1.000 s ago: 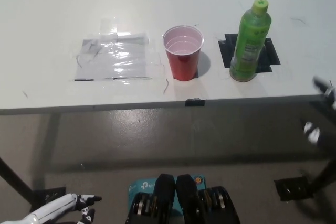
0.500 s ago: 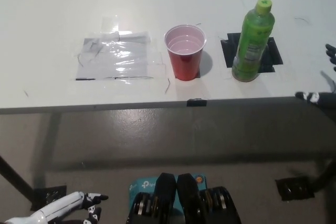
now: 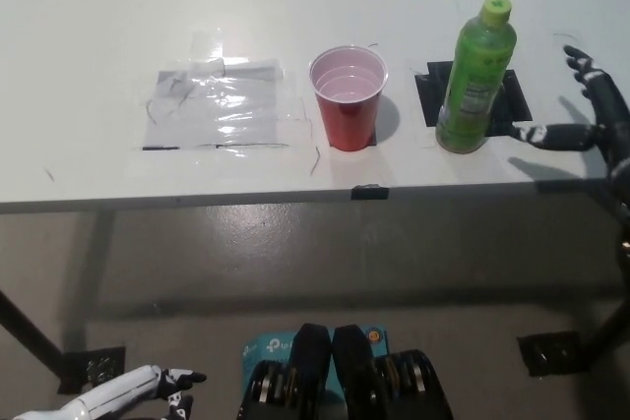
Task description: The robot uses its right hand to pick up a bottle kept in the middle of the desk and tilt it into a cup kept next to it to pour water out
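Note:
A green bottle [image 3: 477,76] with a lime cap stands upright on a black tape square [image 3: 514,95] on the white desk [image 3: 98,27]. To its left stands a red cup [image 3: 346,97], apart from the bottle. My black right hand [image 3: 591,115] hovers at the desk's right edge, open, fingers spread toward the bottle and a short gap from it. My white left hand [image 3: 138,390] rests low at the bottom left, below the desk, holding nothing.
A clear taped plastic sheet [image 3: 217,105] lies on the desk left of the cup. The desk's front edge [image 3: 295,199] runs across the picture with a small black tape tab [image 3: 365,191]. Grey floor lies below.
My right hand has moved in from the desk's right edge over the desk toward the bottle. The bottle, the cup and my left hand have stayed put.

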Tool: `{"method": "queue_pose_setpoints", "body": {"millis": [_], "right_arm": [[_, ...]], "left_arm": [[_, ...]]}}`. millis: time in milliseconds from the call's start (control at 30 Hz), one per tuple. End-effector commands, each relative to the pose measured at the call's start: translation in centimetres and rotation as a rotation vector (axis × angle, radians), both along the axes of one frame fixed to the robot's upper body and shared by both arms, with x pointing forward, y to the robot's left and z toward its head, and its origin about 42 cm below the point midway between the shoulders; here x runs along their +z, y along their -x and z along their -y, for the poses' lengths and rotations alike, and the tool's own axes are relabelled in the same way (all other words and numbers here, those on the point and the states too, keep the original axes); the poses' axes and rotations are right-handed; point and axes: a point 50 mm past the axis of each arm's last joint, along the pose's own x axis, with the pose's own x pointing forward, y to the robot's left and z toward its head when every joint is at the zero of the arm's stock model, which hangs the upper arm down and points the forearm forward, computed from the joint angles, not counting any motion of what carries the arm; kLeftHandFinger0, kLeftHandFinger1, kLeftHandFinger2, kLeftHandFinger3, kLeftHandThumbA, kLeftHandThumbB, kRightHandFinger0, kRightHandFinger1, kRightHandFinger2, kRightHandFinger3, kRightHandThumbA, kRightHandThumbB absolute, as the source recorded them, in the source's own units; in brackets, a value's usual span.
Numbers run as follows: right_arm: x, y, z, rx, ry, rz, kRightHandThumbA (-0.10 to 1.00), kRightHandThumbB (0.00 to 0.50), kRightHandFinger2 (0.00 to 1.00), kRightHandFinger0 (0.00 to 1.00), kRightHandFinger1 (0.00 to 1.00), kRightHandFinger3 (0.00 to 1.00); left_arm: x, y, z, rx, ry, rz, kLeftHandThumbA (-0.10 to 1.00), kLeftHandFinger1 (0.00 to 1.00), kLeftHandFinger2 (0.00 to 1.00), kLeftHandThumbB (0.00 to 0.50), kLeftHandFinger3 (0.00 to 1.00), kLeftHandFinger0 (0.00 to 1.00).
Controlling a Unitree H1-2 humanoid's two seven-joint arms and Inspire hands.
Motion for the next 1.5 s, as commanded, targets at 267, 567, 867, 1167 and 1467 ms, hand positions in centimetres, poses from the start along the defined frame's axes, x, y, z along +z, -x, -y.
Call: {"method": "queue_pose_setpoints", "body": {"millis": [267,567,867,1167,1467], "right_arm": [[3.4,-1.5,-4.1,0.016,0.083,0.089,1.00,0.500,1.00,1.00,1.00,1.00],[1.9,-0.9,-7.0,0.086,0.088,0.050,1.00,0.500,1.00,1.00,1.00,1.00],[1.9,-2.6,-6.4,0.032,0.030,0.025,0.97,0.500,1.00,1.00,1.00,1.00],[3.4,-4.7,-7.3,-0.011,-0.048,0.065,0.93,0.500,1.00,1.00,1.00,1.00],[3.6,-5.0,-10.4,0.042,-0.079,0.073,0.90,0.500,1.00,1.00,1.00,1.00]], "left_arm": [[0.5,-0.2,0.2,-0.001,-0.011,0.005,1.00,1.00,1.00,0.387,1.00,1.00],[0.3,-0.2,0.1,-0.004,-0.010,0.006,1.00,1.00,1.00,0.414,1.00,1.00],[-0.1,0.0,0.7,-0.013,-0.013,-0.003,1.00,1.00,1.00,0.406,1.00,1.00],[-0.2,-0.3,1.2,-0.028,-0.020,-0.004,1.00,1.00,1.00,0.420,1.00,1.00],[-0.1,-0.6,1.5,-0.046,-0.015,-0.003,1.00,1.00,1.00,0.409,1.00,1.00]]}}
